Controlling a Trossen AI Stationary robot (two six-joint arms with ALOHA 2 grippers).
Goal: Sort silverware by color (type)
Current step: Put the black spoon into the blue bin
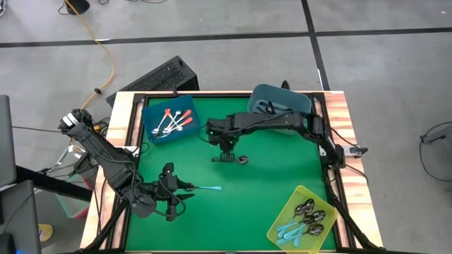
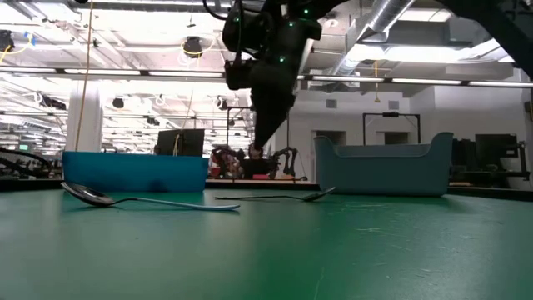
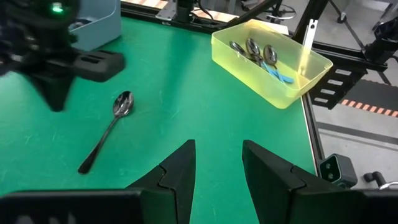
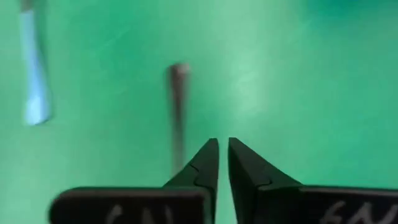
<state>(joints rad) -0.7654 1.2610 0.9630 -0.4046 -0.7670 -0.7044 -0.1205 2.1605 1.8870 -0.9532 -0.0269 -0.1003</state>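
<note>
**Silverware sorting: 2 spoons loose on the surface, both end effectors empty**

While the right arm reaches from the far right corner toward the middle of the green surface (image 1: 282,162), its end effector (image 1: 224,156) hangs above the dark-handled spoon (image 1: 239,159), with no contact visible. In the right wrist view the 2 fingers (image 4: 205,163) stand nearly together, leaving only a thin gap, and grip nothing; the dark handle lies just beside them on the mat.

The left end effector (image 1: 169,204) sits near the front left of the surface. Its fingers (image 3: 180,171) stand moderately apart and hold nothing. The light-blue-handled spoon (image 1: 205,188) lies flat on the mat just beside the left arm's wrist, handle pointing toward the surface centre.

Bin contents:

1. Blue bin (image 1: 148,113), far left: several spoons with orange-red handles (image 1: 173,121).
2. Grey-blue bin (image 1: 282,95), far right: dark utensils, count not legible.
3. Yellow bin (image 1: 282,222), front right: spoons with light blue handles (image 1: 293,229) alongside shiny bowls.

In the low view, both loose spoons lie flat on the mat, well apart from the bins behind them. The left wrist view shows the dark-handled spoon bowl-up, with the right arm's wrist above it.
</note>
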